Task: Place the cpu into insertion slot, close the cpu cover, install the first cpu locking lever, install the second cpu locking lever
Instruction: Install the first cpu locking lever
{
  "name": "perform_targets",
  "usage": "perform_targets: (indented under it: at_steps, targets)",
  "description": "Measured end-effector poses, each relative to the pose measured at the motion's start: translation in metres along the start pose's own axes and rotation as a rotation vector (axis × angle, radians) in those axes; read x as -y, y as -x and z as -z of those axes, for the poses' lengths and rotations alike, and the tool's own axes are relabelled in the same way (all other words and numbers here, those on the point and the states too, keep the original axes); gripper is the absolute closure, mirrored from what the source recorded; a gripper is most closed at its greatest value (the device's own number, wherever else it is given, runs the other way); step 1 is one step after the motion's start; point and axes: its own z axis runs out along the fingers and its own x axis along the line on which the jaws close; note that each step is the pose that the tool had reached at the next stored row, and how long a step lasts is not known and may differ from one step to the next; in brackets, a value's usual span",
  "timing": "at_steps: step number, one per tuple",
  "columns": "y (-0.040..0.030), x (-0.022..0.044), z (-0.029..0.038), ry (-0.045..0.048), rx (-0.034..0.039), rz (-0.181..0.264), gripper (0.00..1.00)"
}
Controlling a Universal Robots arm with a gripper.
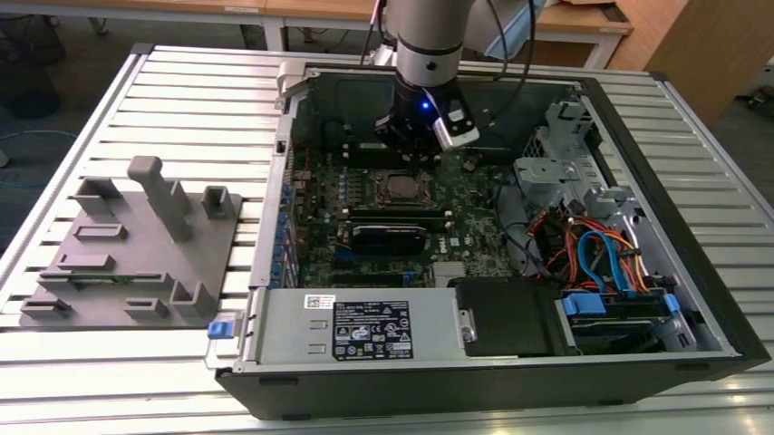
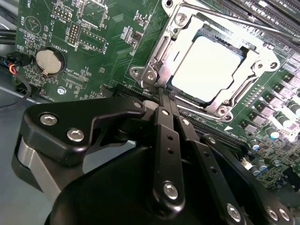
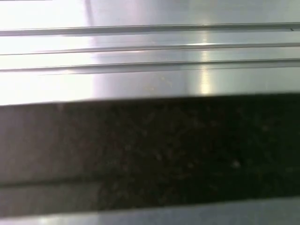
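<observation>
Closed pincer (image 2: 165, 96) at cpu cover (image 2: 161, 51)

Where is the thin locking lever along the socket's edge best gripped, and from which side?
Probably from above, pinching across the locking lever on its straight stretch: it is a thin rod lying close beside the cpu cover, so a sideways approach looks blocked.
</observation>
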Motion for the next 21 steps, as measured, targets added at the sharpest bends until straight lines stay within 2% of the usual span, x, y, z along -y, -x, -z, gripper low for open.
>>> perform_targets:
  at_steps: [5, 21]
  targets:
    - [0.0000, 0.0000, -0.0004, -0.0037, 0.0004, 0.000, 0.89]
    - [-0.0001, 0.0001, -0.0023, -0.0042, 0.0005, 0.001, 0.89]
